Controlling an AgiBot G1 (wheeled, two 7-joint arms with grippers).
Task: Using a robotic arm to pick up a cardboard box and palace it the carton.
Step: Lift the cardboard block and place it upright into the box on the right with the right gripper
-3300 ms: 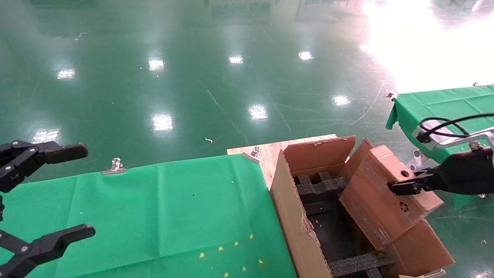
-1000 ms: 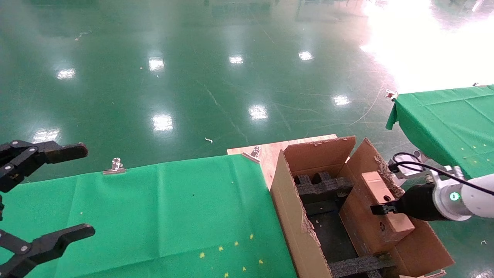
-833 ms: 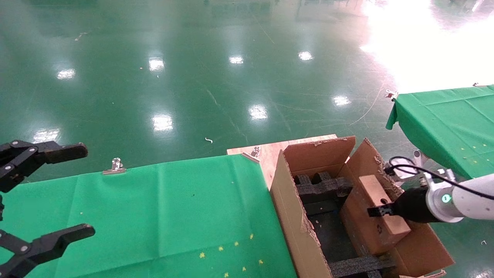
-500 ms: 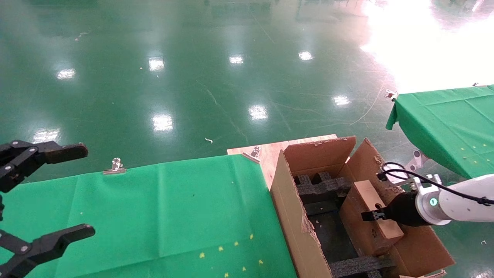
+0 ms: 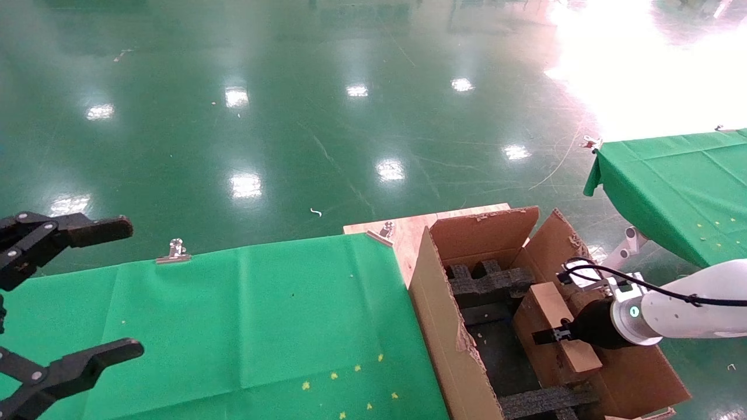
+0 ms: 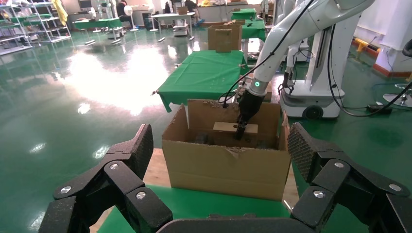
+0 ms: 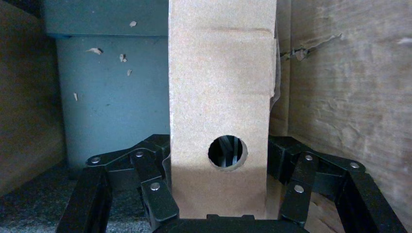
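Note:
The white-shelled right arm (image 5: 683, 315) reaches into the large brown carton (image 5: 443, 326) at the right. My right gripper (image 5: 551, 336) is shut on the small cardboard box (image 5: 554, 332), which has a round hole in its top face (image 7: 227, 153). The box sits low inside the carton, against its right wall, above the black foam inserts (image 5: 490, 283). In the right wrist view the fingers (image 7: 155, 194) clamp both sides of the box (image 7: 221, 97). The left wrist view shows the carton (image 6: 228, 165) with the box (image 6: 228, 128) inside. My left gripper (image 5: 70, 297) is open and parked at the far left.
A green cloth (image 5: 233, 326) covers the table left of the carton, held by metal clips (image 5: 174, 251). A second green-covered table (image 5: 677, 186) stands at the right. A wooden board (image 5: 402, 230) lies under the carton. The floor is glossy green.
My right gripper has carried the cardboard box down and leftward, from above the carton's right flap to deep inside the carton. The left arm has not moved.

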